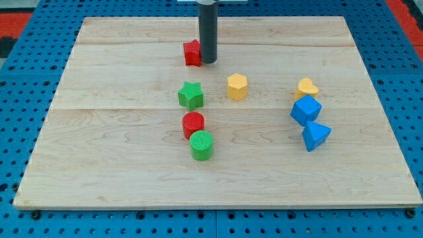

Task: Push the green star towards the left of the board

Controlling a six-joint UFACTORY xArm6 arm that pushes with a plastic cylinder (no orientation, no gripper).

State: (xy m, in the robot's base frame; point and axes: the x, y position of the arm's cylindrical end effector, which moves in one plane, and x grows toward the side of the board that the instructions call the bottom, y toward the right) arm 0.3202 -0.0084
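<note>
The green star lies near the board's middle, a little left of centre. My tip is toward the view's top, touching or right beside the right side of a red block. The tip is above and slightly right of the green star, with a clear gap between them. The dark rod rises straight up out of the view's top.
A red cylinder and a green cylinder sit just below the star. A yellow hexagon is to its right. A yellow heart, a blue cube and a blue triangle cluster at the right. The wooden board lies on blue pegboard.
</note>
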